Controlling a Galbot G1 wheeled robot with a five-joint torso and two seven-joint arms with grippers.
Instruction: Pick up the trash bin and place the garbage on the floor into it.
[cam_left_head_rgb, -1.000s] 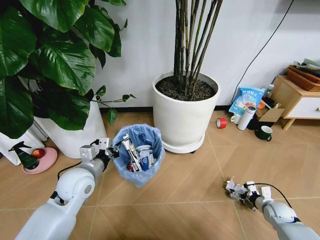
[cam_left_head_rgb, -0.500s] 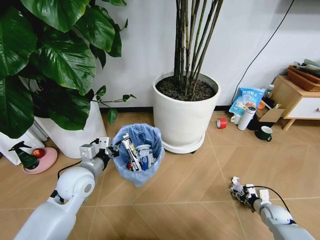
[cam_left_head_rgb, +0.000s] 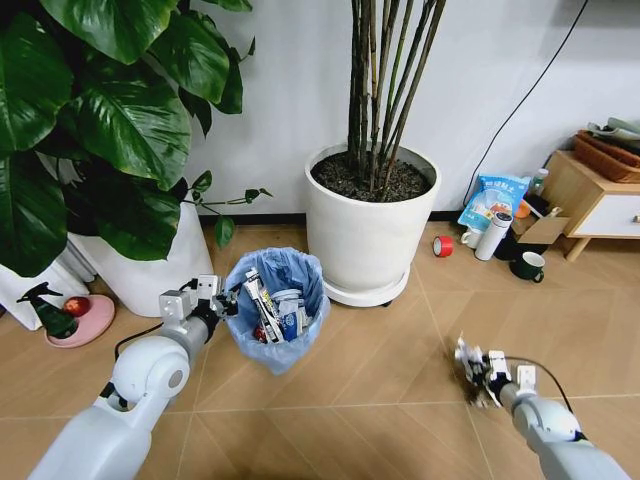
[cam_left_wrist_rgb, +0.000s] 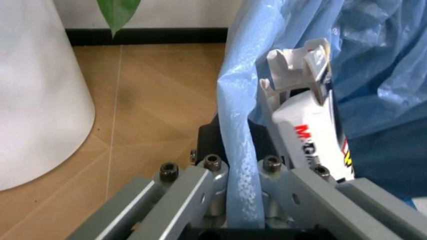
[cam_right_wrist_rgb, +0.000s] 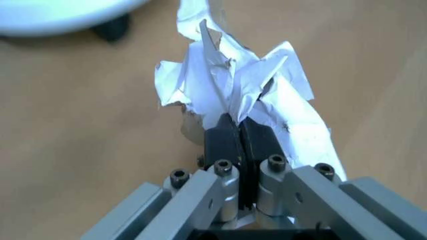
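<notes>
The trash bin (cam_left_head_rgb: 276, 312), dark and lined with a crinkled light blue bag, stands on the floor (cam_left_head_rgb: 380, 380) between two plant pots and holds several pieces of garbage. My left gripper (cam_left_head_rgb: 224, 301) is shut on its near-left rim. In the left wrist view my left gripper (cam_left_wrist_rgb: 239, 167) pinches the blue bag edge (cam_left_wrist_rgb: 235, 100), with a white carton (cam_left_wrist_rgb: 310, 120) just inside. My right gripper (cam_left_head_rgb: 474, 371) is low at the right, shut on crumpled white paper (cam_left_head_rgb: 464, 357). The right wrist view shows my right gripper (cam_right_wrist_rgb: 239, 135) clamping the paper (cam_right_wrist_rgb: 230, 82) above the tiles.
A big white pot (cam_left_head_rgb: 370, 225) with bamboo stands right behind the bin, and another white pot (cam_left_head_rgb: 150, 268) with broad leaves to its left. A red tape roll (cam_left_head_rgb: 443, 245), white bottle (cam_left_head_rgb: 493, 235), dark green mug (cam_left_head_rgb: 528, 266) and wooden cabinet (cam_left_head_rgb: 592, 200) sit at the back right.
My right gripper, with the crumpled paper in it, has risen slightly off the floor and shifted a little toward the bin. The left arm and bin have not moved.
</notes>
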